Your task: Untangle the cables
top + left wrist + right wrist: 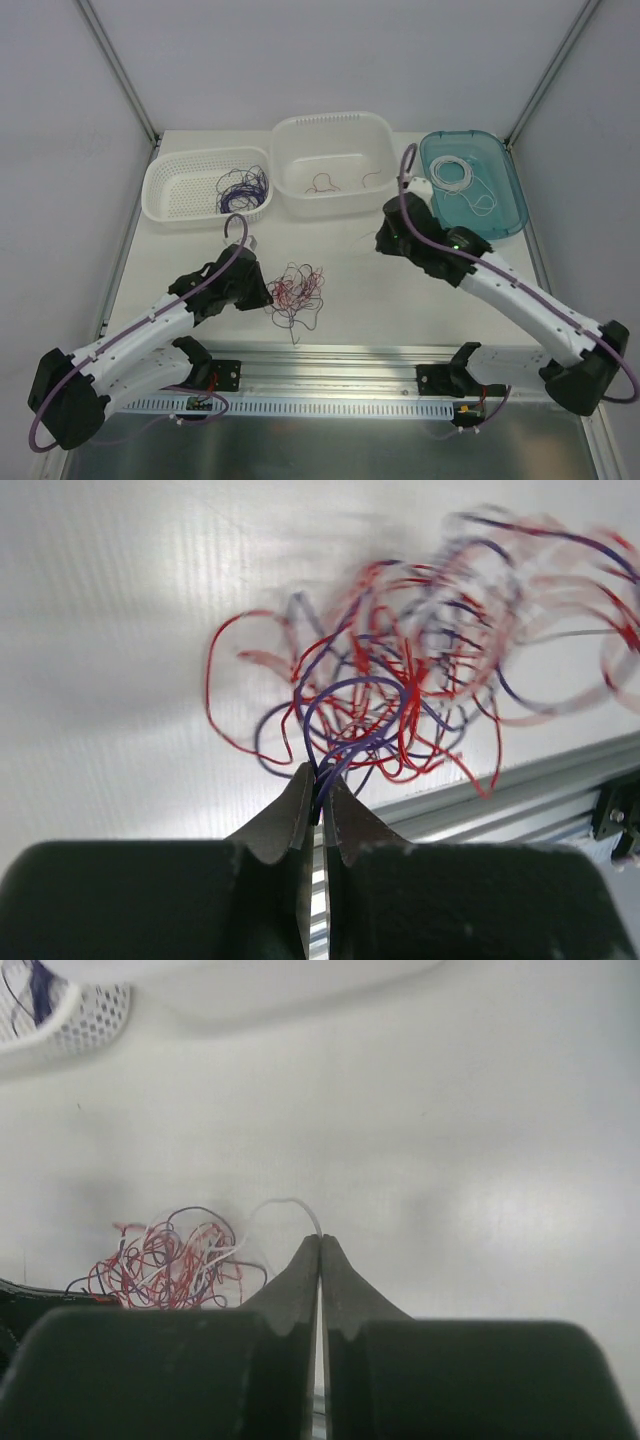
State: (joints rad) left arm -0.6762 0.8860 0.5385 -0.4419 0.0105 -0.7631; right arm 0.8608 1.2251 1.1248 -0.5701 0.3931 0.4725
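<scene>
The cables form a loose tangle (pixel 295 290) of thin red, purple and white wires on the table between the arms. My left gripper (pixel 322 778) is shut on a few purple strands at the near edge of the tangle (pixel 400 690); in the top view it (pixel 268 296) sits just left of the pile. My right gripper (pixel 320 1239) is shut on the end of one white wire (pixel 285 1203), which arcs left toward the tangle (pixel 165 1260). From above, this gripper (pixel 379 240) is right of and beyond the pile, in front of the middle tub.
Along the back stand a white perforated basket (pixel 175 205) holding purple wires (pixel 244 187), a white tub (pixel 330 130) with a few red wires (pixel 325 184), and a teal tray (pixel 505 205) with coiled white wires (pixel 455 176). A metal rail (pixel 340 352) runs along the near table edge.
</scene>
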